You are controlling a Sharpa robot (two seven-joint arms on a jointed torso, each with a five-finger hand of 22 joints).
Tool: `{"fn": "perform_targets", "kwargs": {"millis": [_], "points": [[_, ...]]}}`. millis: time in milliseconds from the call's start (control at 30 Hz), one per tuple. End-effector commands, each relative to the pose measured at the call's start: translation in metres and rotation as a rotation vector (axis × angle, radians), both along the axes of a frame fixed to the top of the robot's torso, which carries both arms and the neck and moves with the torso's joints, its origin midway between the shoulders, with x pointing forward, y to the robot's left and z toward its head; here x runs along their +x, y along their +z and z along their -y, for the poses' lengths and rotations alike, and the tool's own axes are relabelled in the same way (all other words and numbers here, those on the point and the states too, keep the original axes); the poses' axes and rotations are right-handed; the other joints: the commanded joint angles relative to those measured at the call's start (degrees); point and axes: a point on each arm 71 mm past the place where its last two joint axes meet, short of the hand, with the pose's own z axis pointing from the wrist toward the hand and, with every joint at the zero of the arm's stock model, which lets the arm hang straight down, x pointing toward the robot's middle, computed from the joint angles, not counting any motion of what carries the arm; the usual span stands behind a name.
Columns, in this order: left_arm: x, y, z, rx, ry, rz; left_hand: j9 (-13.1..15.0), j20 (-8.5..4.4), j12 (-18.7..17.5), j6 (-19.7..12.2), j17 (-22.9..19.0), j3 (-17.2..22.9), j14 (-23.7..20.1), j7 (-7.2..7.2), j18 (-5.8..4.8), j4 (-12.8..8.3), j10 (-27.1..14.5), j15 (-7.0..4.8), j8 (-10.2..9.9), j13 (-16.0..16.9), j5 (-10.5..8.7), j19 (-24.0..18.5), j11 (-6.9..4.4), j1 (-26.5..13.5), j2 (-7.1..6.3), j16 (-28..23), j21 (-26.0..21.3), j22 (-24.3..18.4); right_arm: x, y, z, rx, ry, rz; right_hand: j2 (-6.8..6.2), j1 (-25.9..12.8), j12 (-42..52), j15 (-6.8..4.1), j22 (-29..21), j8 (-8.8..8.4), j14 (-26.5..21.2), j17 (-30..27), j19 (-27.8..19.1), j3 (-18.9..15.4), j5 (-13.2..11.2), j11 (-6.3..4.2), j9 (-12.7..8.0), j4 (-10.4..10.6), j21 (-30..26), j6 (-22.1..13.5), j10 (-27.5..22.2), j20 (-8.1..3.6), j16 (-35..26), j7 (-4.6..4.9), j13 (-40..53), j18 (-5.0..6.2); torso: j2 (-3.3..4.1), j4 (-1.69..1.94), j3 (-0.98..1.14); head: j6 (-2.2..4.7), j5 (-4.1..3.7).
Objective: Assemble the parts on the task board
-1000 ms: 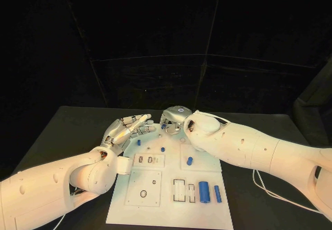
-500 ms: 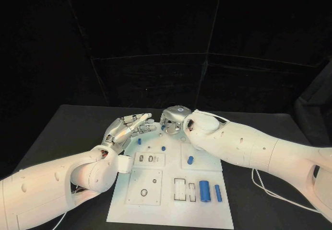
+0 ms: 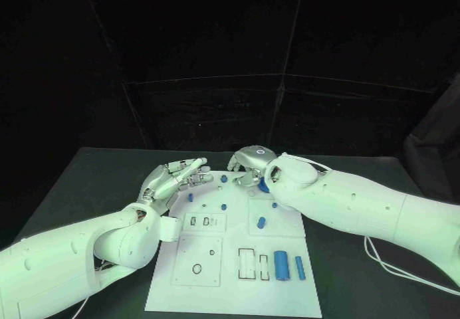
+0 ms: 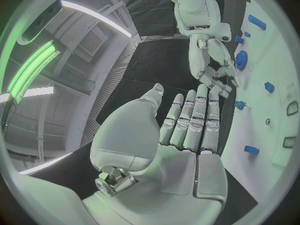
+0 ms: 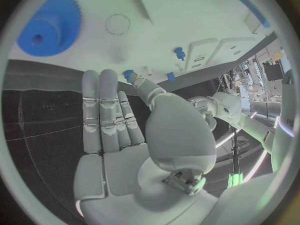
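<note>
Now both hands over far end of task board (image 3: 230, 279). Left hand (image 3: 173, 181) flat, fingers spread, holding nothing. Right hand (image 3: 251, 166) empty, fingers loose, above blue gear (image 5: 49, 24). Other parts on board.

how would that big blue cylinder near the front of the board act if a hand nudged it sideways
The big blue cylinder lies on its side on the task board, so a sideways nudge would probably roll it. It looks like smooth, rigid plastic, likely stiff, light and a bit slippery. The thinner blue rod beside it might stop it.
</note>
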Motion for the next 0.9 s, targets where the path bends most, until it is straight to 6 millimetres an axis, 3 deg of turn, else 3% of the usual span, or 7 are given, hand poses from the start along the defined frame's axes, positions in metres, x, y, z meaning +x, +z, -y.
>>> {"fn": "perform_targets", "kwargs": {"millis": [33, 167, 267, 333, 367, 433, 900], "points": [[0.000, 0.001, 0.000, -0.009, -0.015, 0.003, -0.10, -0.03, -0.40, -0.10, -0.10, -0.17, 0.48, 2.69, 0.80, 0.05, 0.13, 0.10, -0.36, -0.09, -0.13, 0.56, 0.13, -0.34, 0.42, -0.39, -0.12, -0.07, -0.004, 0.008, 0.027, 0.126, -0.079, -0.026, 0.04, -1.05, 2.77, -0.76, 2.14, 0.58, 1.53, 5.38, 1.83, -0.31, 0.53, -1.14, 0.09, 1.08, 2.07, 1.34, 5.12, -0.47, 4.89, -0.71, 0.96, 0.23, -0.08, -0.31, -0.04, 0.12, -0.42], [0.000, 0.001, -0.001, -0.008, -0.013, 0.002, -0.10, -0.03, -0.43, -0.13, -0.11, -0.18, 0.47, 2.70, 0.80, 0.02, 0.10, 0.11, -0.39, -0.09, -0.14, 0.56, 0.14, -0.34, 0.40, -0.42, -0.15, -0.09, -0.009, 0.007, 0.060, 0.175, -0.154, -0.129, -1.72, -3.02, 7.91, -2.18, 12.97, 0.11, 2.85, 15.33, 7.21, -2.92, 1.21, -2.96, -0.19, 3.05, 9.19, 1.53, 12.02, -1.86, 13.31, -2.13, 3.90, -1.53, -0.24, -0.78, 0.13, 0.09, -0.46], [0.001, 0.001, -0.002, -0.007, -0.011, 0.002, -0.10, -0.03, -0.43, -0.13, -0.11, -0.18, 0.47, 2.70, 0.80, 0.02, 0.10, 0.11, -0.39, -0.09, -0.14, 0.56, 0.14, -0.34, 0.40, -0.42, -0.15, -0.09, -0.011, 0.005, 0.080, 0.175, -0.197, -0.194, -3.59, -5.14, 12.68, -2.40, 20.03, -0.83, 3.47, 24.57, 10.34, -7.83, 4.10, -3.11, -0.52, 5.44, 13.72, -1.29, 14.33, -2.28, 20.45, -2.20, 7.60, -2.68, -0.30, -1.00, 0.28, 0.07, -0.40], [0.001, 0.001, -0.003, -0.006, -0.010, 0.002, -0.10, -0.03, -0.43, -0.13, -0.11, -0.18, 0.47, 2.70, 0.80, 0.02, 0.10, 0.11, -0.39, -0.09, -0.14, 0.56, 0.14, -0.34, 0.40, -0.42, -0.15, -0.09, -0.011, 0.004, 0.089, 0.161, -0.218, -0.223, -3.05, -3.85, 18.12, -2.41, 23.64, -0.14, 3.03, 29.88, 11.38, -14.20, 5.53, -3.15, -0.22, 8.20, 16.30, -2.20, 12.39, -2.39, 24.80, -2.22, 12.87, -3.21, -0.34, -1.06, 0.37, -0.02, -0.25], [0.001, 0.001, -0.003, -0.006, -0.009, 0.002, -0.10, -0.03, -0.43, -0.13, -0.11, -0.18, 0.47, 2.70, 0.80, 0.02, 0.10, 0.11, -0.39, -0.09, -0.14, 0.56, 0.14, -0.34, 0.40, -0.42, -0.15, -0.09, -0.011, 0.003, 0.094, 0.153, -0.229, -0.238, -0.99, -0.11, 24.05, -2.28, 25.45, 0.25, 2.42, 32.43, 11.25, -18.66, 6.40, -3.24, -0.17, 10.96, 17.79, -2.43, 8.43, -1.96, 27.22, -2.37, 19.11, -3.59, -0.34, -1.02, 0.37, -0.07, -0.28], [0.001, 0.001, -0.003, -0.006, -0.009, 0.002, -0.10, -0.03, -0.45, -0.15, -0.12, -0.18, 0.47, 2.70, 0.79, -0.02, 0.09, 0.12, -0.42, -0.09, -0.14, 0.57, 0.15, -0.33, 0.40, -0.44, -0.16, -0.10, -0.009, 0.002, 0.101, 0.134, -0.249, -0.265, -1.41, 1.48, 30.31, -2.12, 28.85, 0.56, 2.51, 36.54, 11.96, -21.08, 5.94, -3.08, -0.22, 14.22, 19.87, -2.86, 7.13, -1.71, 30.03, -1.78, 25.33, -3.97, -0.27, -0.89, 0.30, 0.01, -0.46], [0.002, -0.002, -0.002, -0.004, -0.015, -0.004, -0.10, -0.03, -0.46, -0.16, -0.12, -0.18, 0.47, 2.70, 0.79, -0.04, 0.09, 0.12, -0.43, -0.09, -0.14, 0.57, 0.15, -0.31, 0.39, -0.45, -0.17, -0.11, 0.001, -0.006, 0.097, 0.068, -0.284, -0.312, -0.51, 5.57, 51.33, -1.52, 38.18, 1.25, 3.44, 45.89, 14.86, -21.38, 6.38, -2.44, -0.26, 17.14, 25.02, -4.24, 11.54, -1.32, 35.92, -1.48, 49.56, -5.36, -0.14, -0.80, 0.16, -0.35, -0.61]]}}
